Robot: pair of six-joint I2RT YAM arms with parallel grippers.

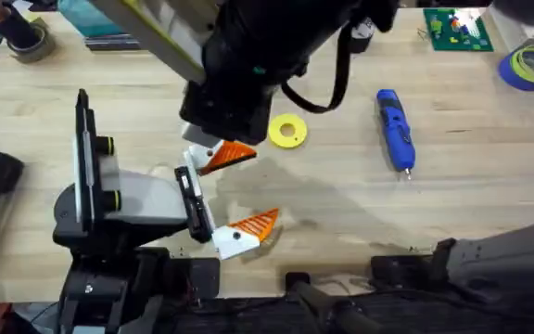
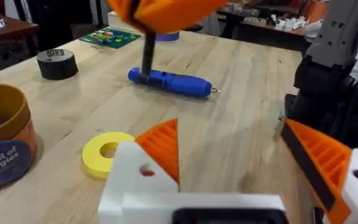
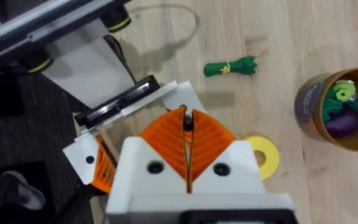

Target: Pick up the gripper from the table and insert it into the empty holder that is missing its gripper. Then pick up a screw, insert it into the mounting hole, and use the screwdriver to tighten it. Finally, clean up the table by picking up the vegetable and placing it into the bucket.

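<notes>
Reading across from the left, we find the left gripper (image 1: 260, 186) lying low over the table with its jaws spread wide apart and nothing between them. Each jaw is a white holder (image 1: 196, 158) carrying an orange ribbed gripper (image 1: 233, 155), so neither holder looks empty now. The right gripper (image 3: 187, 146) hangs just above that near jaw, pads pressed together on a thin dark pin (image 2: 147, 56), perhaps the screw, though we cannot tell for sure.

The yellow disc (image 1: 287, 131) lies just beside it, and the blue screwdriver (image 1: 396, 128) lies well apart to the right, untouched.

In our judgement the risk is a missed hole. The mounting hole (image 2: 146, 170) is small, the pin hangs from a light pinch, and any tilt could drop it or nudge the wedge loose.

The vegetable (image 3: 229, 67) lies near the bucket (image 3: 340, 109), beyond both grippers.
</notes>
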